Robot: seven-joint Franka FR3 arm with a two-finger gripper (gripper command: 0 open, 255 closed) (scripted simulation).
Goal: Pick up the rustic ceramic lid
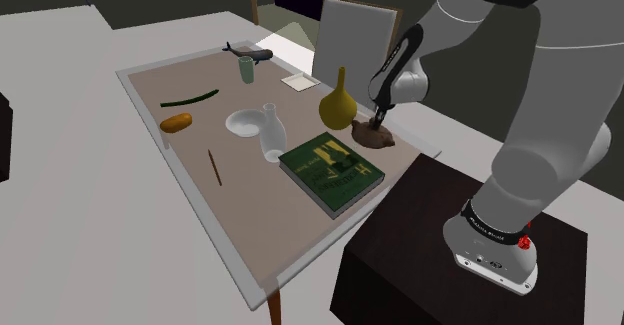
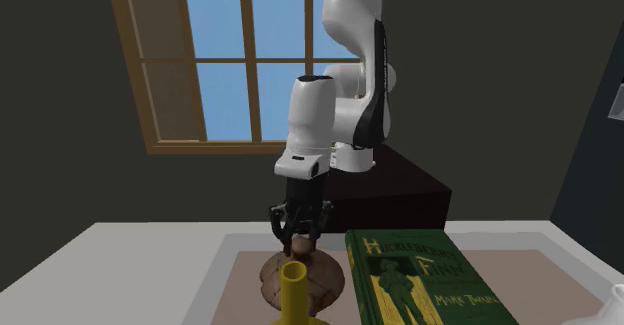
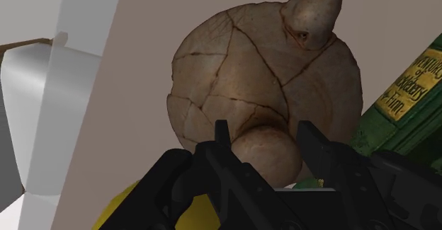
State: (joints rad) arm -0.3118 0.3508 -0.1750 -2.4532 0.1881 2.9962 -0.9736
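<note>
1. Two black fingers (image 3: 221,142) of the gripper (image 3: 262,129) are clamped on the round knob of the brown, crackled ceramic lid (image 3: 262,73), one on each side. The knob is a narrow part, hence the grip there.
2. The lid rests on the bench (image 1: 250,213), just beside the yellow gourd-shaped vase (image 1: 338,101) and near the green hardback book (image 1: 330,170).
3. The approach is from above, likely because these neighbours crowd the sides.
4. Judgement: grasp made, lift not yet done.
</note>
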